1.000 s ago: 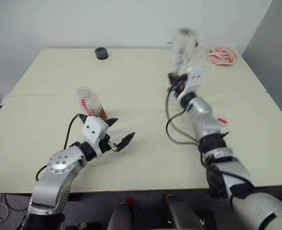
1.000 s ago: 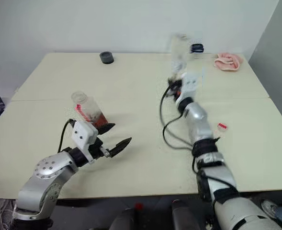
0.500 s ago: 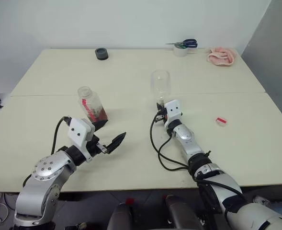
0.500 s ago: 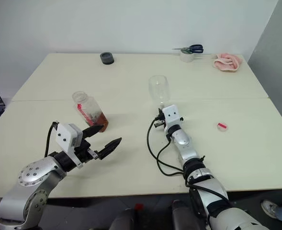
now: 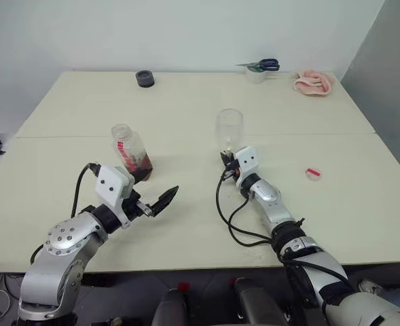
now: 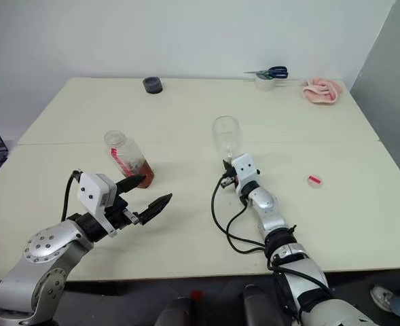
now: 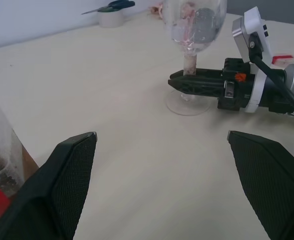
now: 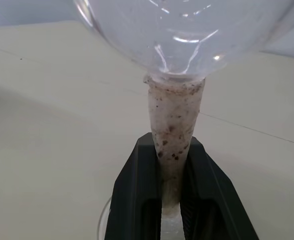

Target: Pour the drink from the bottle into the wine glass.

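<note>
The two head views look forward and down over the table (image 5: 186,109). The left wrist view looks low across it, and the right wrist view sits very close; both share the wine glass (image 7: 191,30) stem.

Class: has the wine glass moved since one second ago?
Yes. The wine glass, gripped by the right gripper, came down from beside the far scissors to mid-table.

1. The left gripper (image 5: 160,192) hovers level with its black fingers spread wide and nothing between them
2. The right gripper (image 7: 186,82) reaches forward, fingers (image 8: 137,200) clamped on the wine glass (image 5: 229,129) stem
</note>
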Action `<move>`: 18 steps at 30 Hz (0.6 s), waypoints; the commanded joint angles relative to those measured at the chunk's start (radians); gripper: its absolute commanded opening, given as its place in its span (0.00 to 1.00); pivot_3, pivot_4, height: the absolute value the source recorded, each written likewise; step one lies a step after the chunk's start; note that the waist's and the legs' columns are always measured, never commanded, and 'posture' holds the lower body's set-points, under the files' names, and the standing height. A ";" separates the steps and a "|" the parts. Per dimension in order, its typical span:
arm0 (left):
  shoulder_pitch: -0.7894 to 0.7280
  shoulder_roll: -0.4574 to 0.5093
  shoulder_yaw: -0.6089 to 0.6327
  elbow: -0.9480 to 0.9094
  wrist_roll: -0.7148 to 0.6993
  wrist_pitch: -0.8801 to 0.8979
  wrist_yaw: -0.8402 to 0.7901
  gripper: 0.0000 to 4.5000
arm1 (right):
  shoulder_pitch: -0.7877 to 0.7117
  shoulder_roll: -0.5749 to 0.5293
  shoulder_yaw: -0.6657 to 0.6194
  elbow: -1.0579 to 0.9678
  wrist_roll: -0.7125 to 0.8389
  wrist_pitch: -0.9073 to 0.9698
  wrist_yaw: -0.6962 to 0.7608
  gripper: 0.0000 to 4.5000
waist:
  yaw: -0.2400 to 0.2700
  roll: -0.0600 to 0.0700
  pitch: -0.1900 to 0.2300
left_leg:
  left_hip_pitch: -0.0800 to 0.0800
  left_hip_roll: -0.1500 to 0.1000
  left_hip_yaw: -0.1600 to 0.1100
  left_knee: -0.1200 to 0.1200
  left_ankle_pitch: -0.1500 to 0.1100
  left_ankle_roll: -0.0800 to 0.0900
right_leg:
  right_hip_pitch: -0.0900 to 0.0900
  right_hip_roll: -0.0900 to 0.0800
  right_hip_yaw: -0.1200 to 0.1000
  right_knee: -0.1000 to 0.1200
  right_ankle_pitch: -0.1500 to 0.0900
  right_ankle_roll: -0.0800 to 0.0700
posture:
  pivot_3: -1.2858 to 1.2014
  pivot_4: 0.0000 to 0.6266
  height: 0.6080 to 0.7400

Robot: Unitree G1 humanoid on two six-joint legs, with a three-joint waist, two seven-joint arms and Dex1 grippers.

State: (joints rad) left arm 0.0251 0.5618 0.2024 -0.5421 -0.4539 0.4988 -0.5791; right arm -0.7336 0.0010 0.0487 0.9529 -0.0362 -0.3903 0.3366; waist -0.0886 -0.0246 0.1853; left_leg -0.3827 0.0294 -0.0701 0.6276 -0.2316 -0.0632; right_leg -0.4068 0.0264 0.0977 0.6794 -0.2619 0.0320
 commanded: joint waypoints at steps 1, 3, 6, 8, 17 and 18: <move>-0.022 0.008 0.001 -0.006 -0.001 -0.010 0.000 1.00 | 0.018 0.008 0.037 0.063 -0.021 0.094 0.058 0.04 | 0.000 0.000 0.000 | 0.001 0.000 0.000 0.000 0.000 0.000 | 0.001 0.000 0.000 0.000 0.000 0.000 | 0.52 0.24 1.00; -0.028 0.009 0.000 -0.001 0.000 -0.010 -0.001 1.00 | 0.009 0.012 0.032 0.067 -0.017 0.103 0.063 0.04 | -0.002 -0.001 -0.001 | 0.002 0.000 0.000 0.000 0.000 -0.001 | 0.001 0.000 0.000 0.000 -0.001 0.000 | 0.52 0.24 1.00; -0.033 0.009 -0.002 0.006 0.003 -0.013 -0.003 1.00 | 0.003 0.013 0.020 0.071 -0.006 0.114 0.071 0.19 | -0.003 -0.003 -0.002 | 0.002 0.001 0.000 0.000 -0.001 -0.001 | 0.001 0.001 0.000 0.000 -0.001 0.000 | 0.52 0.24 1.00; -0.034 0.009 -0.002 0.009 0.004 -0.014 -0.004 1.00 | 0.003 0.012 0.016 0.072 -0.003 0.116 0.077 0.32 | -0.003 -0.003 -0.002 | 0.002 0.002 0.000 0.000 -0.001 -0.001 | 0.001 0.002 0.000 0.000 -0.001 0.000 | 0.52 0.24 1.00; -0.046 0.010 -0.007 0.026 0.008 -0.019 -0.010 1.00 | 0.019 -0.005 0.026 0.022 -0.011 0.089 0.099 0.99 | -0.001 -0.003 -0.002 | 0.001 0.002 0.000 0.000 -0.001 -0.001 | 0.001 0.002 0.000 0.000 -0.001 0.000 | 0.52 0.24 1.00; -0.046 0.011 -0.006 0.030 0.008 -0.020 -0.012 1.00 | 0.024 -0.008 0.029 0.004 -0.010 0.090 0.107 0.99 | -0.001 -0.003 -0.002 | 0.001 0.002 0.000 0.000 -0.001 -0.001 | 0.001 0.002 0.000 0.000 -0.001 0.000 | 0.52 0.24 1.00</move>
State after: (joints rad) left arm -0.0108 0.5627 0.2000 -0.4999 -0.4471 0.4955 -0.5829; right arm -0.7445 -0.0100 0.0543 0.9534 -0.0372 -0.3159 0.4150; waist -0.0897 -0.0281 0.1830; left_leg -0.3815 0.0311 -0.0706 0.6275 -0.2326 -0.0645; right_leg -0.4057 0.0279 0.0975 0.6795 -0.2628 0.0317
